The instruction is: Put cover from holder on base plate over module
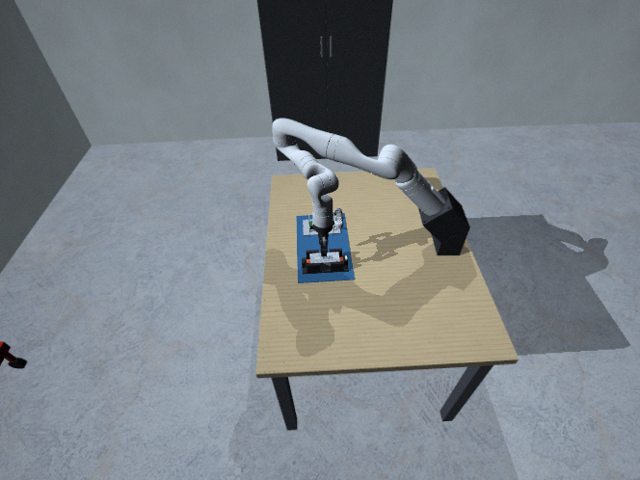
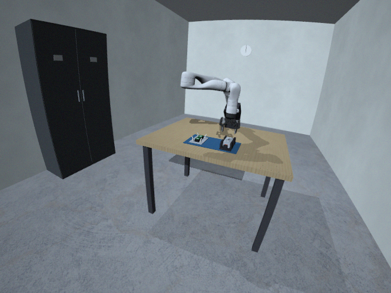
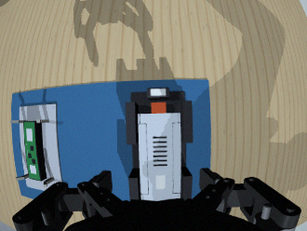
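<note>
The white cover (image 1: pixel 324 256) (image 2: pixel 227 140) (image 3: pixel 160 150) lies in its black holder (image 1: pixel 308 267) (image 2: pixel 229 147) (image 3: pixel 129 129) on the near end of a blue mat (image 1: pixel 326 276) (image 2: pixel 211 143) (image 3: pixel 89 131). The white base plate (image 1: pixel 335 229) (image 2: pixel 193 140) (image 3: pixel 49 142) with the green module (image 2: pixel 198 137) (image 3: pixel 30 153) sits at the mat's other end. My gripper (image 1: pixel 324 246) (image 2: pixel 228 129) (image 3: pixel 155 180) is open and empty. It hangs a short way above the cover, fingers pointing down on either side of it, not touching it.
The mat lies on a wooden table (image 1: pixel 403 320) (image 2: pixel 268 154) (image 3: pixel 205 30). The arm's black pedestal (image 1: pixel 448 225) stands at the table's right edge. A black cabinet (image 1: pixel 325 66) (image 2: pixel 63 94) stands against the wall, off the table.
</note>
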`<state>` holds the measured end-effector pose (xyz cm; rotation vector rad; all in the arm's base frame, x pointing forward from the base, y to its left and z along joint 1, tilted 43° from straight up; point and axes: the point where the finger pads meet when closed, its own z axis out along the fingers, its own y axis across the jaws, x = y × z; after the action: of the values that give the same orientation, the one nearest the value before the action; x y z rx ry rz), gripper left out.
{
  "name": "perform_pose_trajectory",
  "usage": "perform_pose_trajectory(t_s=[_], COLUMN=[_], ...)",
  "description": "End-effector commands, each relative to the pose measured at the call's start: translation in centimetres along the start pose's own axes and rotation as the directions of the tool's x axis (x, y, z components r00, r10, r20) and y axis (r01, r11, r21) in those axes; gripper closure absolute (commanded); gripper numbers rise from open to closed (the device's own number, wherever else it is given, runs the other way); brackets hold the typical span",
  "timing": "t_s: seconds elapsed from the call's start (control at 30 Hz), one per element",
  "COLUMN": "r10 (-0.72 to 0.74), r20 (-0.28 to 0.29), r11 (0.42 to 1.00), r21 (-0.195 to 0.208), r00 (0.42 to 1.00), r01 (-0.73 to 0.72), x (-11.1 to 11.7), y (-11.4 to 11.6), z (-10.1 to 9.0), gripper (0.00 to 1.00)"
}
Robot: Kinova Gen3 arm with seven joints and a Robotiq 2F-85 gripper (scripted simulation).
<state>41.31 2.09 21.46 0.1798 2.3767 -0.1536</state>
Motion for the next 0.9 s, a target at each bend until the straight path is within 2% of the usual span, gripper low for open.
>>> perform_pose_trajectory(t_s=[0.0,0.07,0.3,0.63,0.87], r10=[-0.002,-0.003,-0.003,-0.003,-0.003], r20=[-0.016,-0.016,-0.016,-0.016,-0.016], r11=[1.0,1.0,1.0,1.0,1.0], r21=[-0.009,-0.01,-0.01,-0.01,-0.01], r00=[1.0,1.0,1.0,1.0,1.0], r01=[0.002,0.003,0.003,0.003,0.003], x=[0.5,0.6,0.6,0.6,0.6], y=[0.4,0.5,0.5,0.7,0.7], z=[1.4,2.4,2.4,7.4,7.4], gripper=[0.0,0.0,0.0,0.0,0.0])
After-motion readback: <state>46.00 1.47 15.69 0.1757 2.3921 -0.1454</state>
